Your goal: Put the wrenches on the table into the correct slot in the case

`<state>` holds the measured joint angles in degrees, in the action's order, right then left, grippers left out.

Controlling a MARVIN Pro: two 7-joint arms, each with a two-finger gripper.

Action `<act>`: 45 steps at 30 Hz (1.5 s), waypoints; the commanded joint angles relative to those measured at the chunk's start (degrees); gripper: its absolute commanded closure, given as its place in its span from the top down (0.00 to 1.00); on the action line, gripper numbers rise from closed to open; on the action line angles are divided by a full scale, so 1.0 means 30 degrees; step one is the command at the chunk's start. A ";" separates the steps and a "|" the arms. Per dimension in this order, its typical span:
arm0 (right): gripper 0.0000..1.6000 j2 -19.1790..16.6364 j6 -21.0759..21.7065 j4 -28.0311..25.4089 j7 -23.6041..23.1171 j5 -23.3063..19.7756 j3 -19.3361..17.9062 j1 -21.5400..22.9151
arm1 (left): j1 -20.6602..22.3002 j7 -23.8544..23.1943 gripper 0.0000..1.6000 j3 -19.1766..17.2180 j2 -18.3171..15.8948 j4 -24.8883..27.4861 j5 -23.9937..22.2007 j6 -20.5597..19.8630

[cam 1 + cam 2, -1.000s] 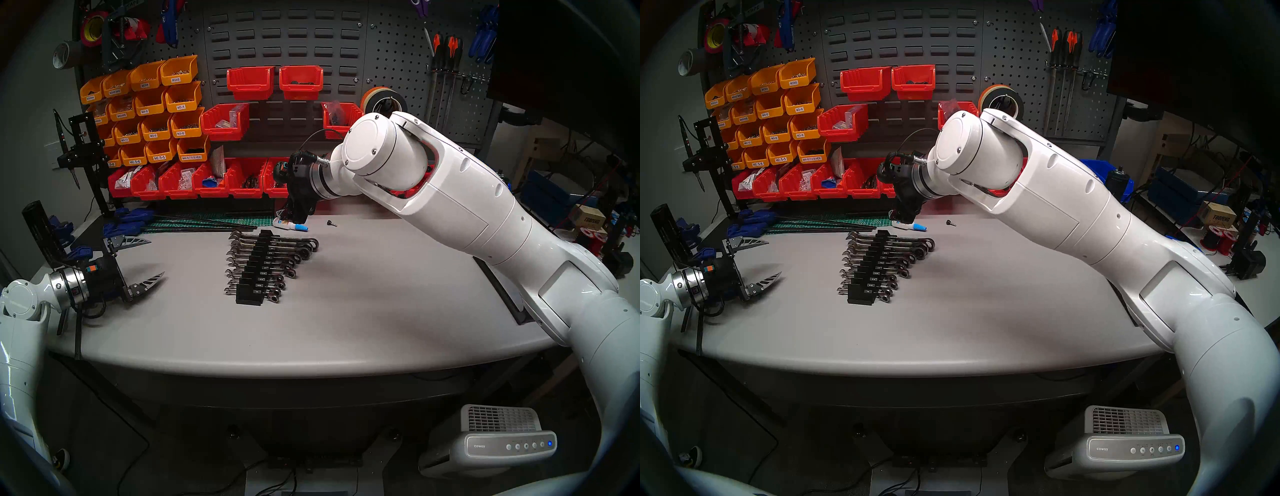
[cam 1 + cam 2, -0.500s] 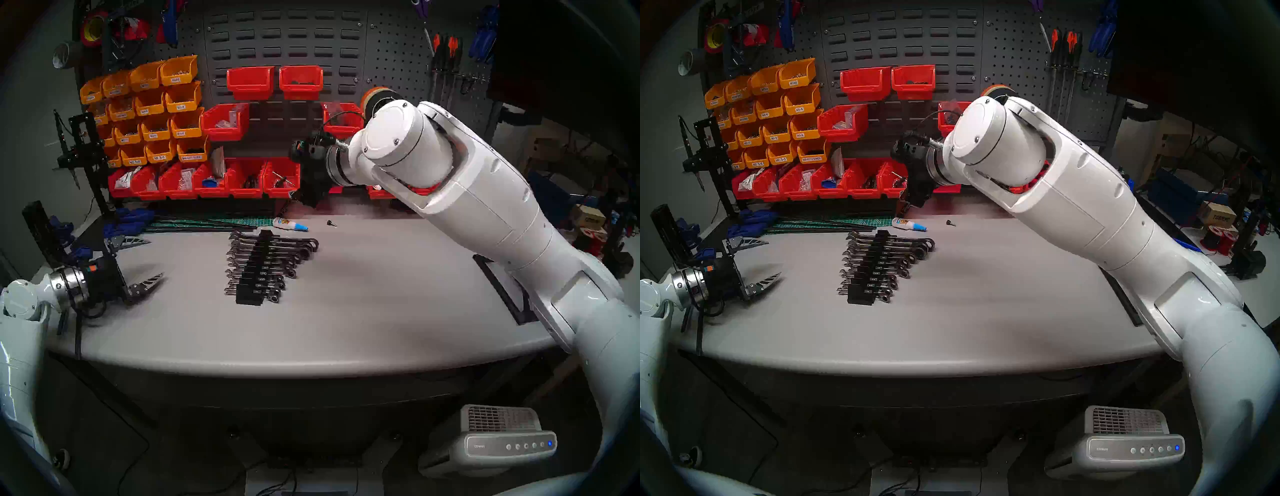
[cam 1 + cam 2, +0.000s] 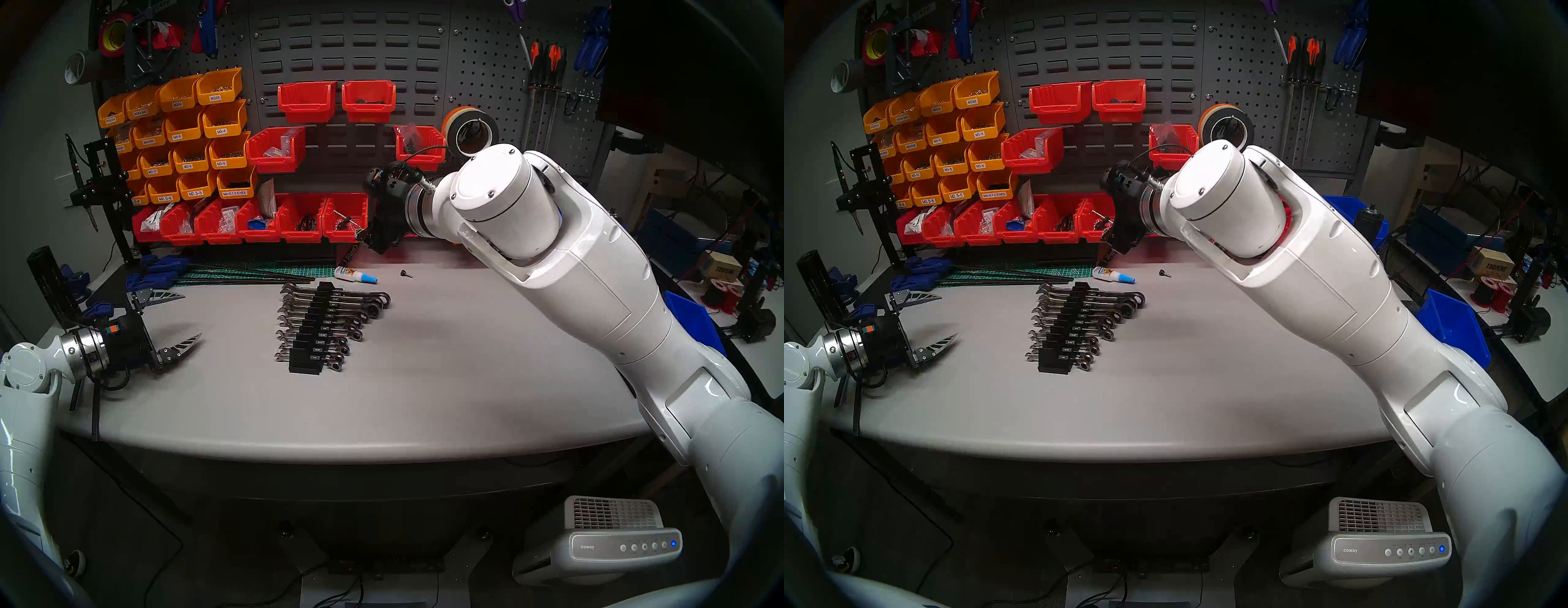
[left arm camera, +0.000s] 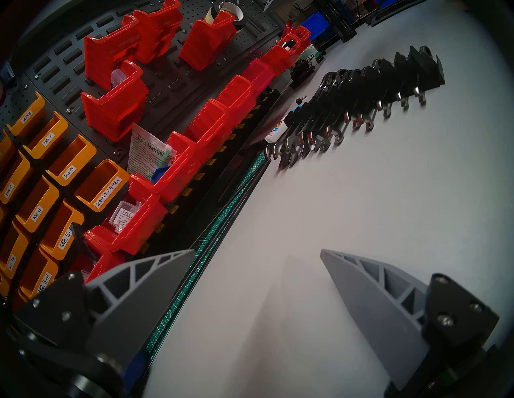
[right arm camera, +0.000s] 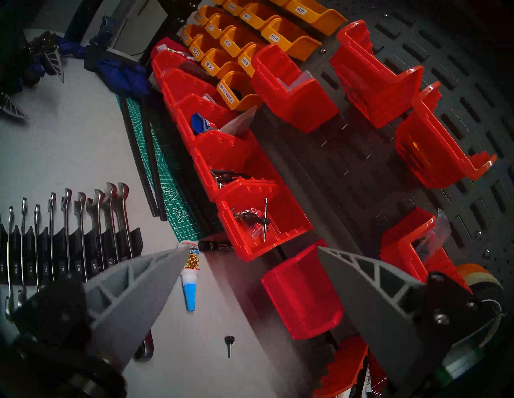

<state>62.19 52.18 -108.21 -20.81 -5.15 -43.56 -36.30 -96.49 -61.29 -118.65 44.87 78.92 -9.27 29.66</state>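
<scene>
The black wrench rack (image 3: pixel 316 335) lies across the middle of the grey table (image 3: pixel 466 361). Several chrome wrenches (image 3: pixel 343 316) sit in its grooves, open jaws to the left, ring ends to the right. No loose wrench shows on the worktop. My right gripper (image 3: pixel 364 237) hangs open and empty above the table's far edge, in front of the red bins; its wrist view (image 5: pixel 253 247) shows the rack (image 5: pixel 55 244) below left. My left gripper (image 3: pixel 191 315) is open and empty, low over the table's left side, pointing at the rack (image 4: pixel 389 72).
A glue bottle (image 3: pixel 354 275) and a small black screw (image 3: pixel 406 274) lie just beyond the rack. A green cutting mat (image 3: pixel 271 271) and blue clamps lie at the back left. Red bins (image 3: pixel 301 216) line the back wall. A black marker (image 5: pixel 217 246) lies under the bins.
My right gripper has risen from just above the glue bottle and drawn up and to the right, toward the red bins. The left arm and the rack have not moved.
</scene>
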 commanded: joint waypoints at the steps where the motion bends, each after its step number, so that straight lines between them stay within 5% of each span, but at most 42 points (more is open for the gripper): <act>1: 1.00 0.1113 -0.0229 -0.0587 0.2022 -0.0029 -0.1362 -0.0979 | 0.0334 0.0085 1.00 -0.0308 -0.0207 0.0229 -0.0236 -0.0037; 23: 1.00 0.2944 -0.0762 -0.1045 0.5453 -0.0946 -0.3589 -0.3753 | 0.0334 0.0084 1.00 -0.0309 -0.0207 0.0231 -0.0239 -0.0039; 45: 1.00 0.3094 -0.0883 -0.1197 0.5888 -0.1068 -0.3710 -0.4057 | 0.0333 0.0082 1.00 -0.0310 -0.0207 0.0232 -0.0243 -0.0041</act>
<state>70.79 50.38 -110.24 -3.95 -8.66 -53.62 -49.61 -96.49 -61.29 -118.65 44.87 78.92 -9.27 29.66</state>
